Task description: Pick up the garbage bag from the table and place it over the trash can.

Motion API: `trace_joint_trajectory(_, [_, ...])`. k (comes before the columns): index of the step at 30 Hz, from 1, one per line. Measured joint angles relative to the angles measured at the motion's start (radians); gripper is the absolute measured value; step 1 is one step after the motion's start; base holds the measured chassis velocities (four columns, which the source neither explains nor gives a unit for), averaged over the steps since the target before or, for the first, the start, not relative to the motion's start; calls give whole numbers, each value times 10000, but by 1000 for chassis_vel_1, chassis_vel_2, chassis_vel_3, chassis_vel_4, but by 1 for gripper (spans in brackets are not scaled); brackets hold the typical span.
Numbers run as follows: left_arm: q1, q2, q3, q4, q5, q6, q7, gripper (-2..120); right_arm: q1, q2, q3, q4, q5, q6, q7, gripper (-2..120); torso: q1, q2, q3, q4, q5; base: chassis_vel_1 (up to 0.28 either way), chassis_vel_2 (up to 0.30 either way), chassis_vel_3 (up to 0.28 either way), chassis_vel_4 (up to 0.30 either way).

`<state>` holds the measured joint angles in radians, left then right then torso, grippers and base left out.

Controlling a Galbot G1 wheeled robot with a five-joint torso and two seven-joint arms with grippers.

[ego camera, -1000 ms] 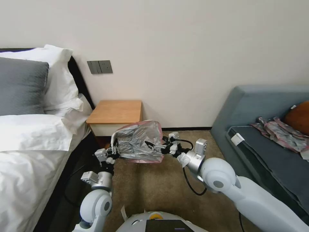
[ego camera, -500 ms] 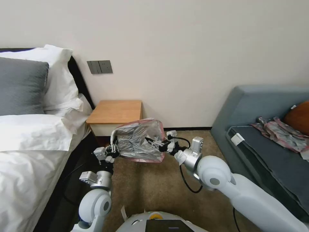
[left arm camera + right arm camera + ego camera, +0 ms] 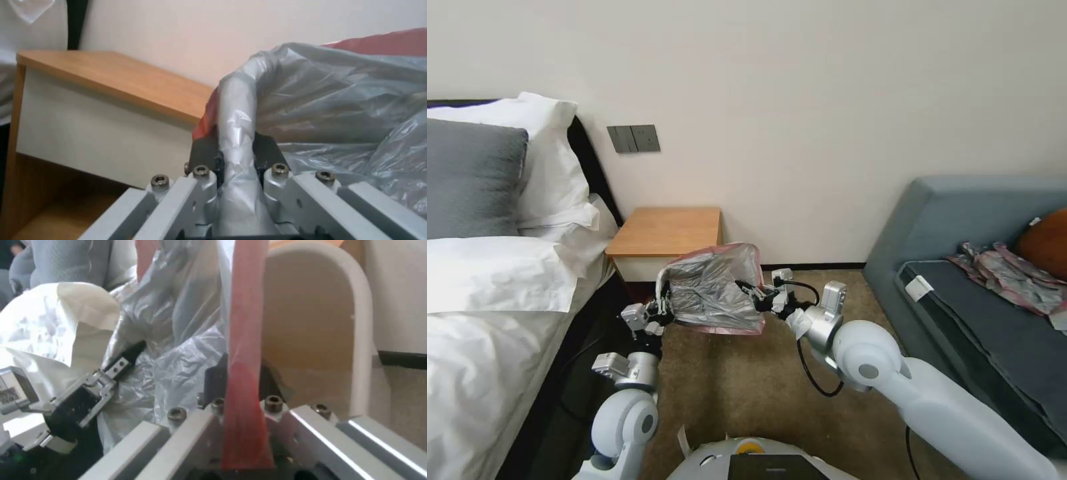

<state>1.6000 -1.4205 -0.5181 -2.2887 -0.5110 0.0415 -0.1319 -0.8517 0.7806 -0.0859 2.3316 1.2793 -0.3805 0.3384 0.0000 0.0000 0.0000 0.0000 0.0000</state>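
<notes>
We hold the garbage bag point(image 3: 714, 293) stretched open between us, just in front of the table point(image 3: 666, 231): our left gripper point(image 3: 662, 311) pinches its grey edge, our right gripper point(image 3: 746, 289) its pink edge, beside the trash can point(image 3: 320, 323).

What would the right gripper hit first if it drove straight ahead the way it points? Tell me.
Most likely the trash can: the right gripper, shut on the garbage bag's pink edge, points at the bin's open inside just beyond the plastic. How far off that is stays unclear.
</notes>
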Motion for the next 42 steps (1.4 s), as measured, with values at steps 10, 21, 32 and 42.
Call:
trace_joint_trajectory(10, [-105, -3, -20, 88, -739, 405, -496, 7, -101, 60, 354, -3, -144, 164, -277, 0, 0, 0, 0, 0, 0, 0, 0, 0, 0])
trace_joint_trajectory(21, [-121, 20, -119, 182, -1056, 502, -651, 7, -412, -150, 896, 131, -201, 387, -176, 0, -1, 0, 0, -1, 0, 0, 0, 0, 0])
trace_joint_trajectory(32, [-42, 40, -223, 178, -1153, 529, -697, 7, -575, -281, 1292, 236, -29, 498, 162, 0, 0, 0, -1, -1, 0, 0, 0, 0, 0])
trace_joint_trajectory(42, [61, 153, -223, 27, -1117, 529, -560, 7, 92, 149, 1096, -862, 430, 359, 382, 0, 0, 0, 0, 2, 0, 0, 0, 0, 0])
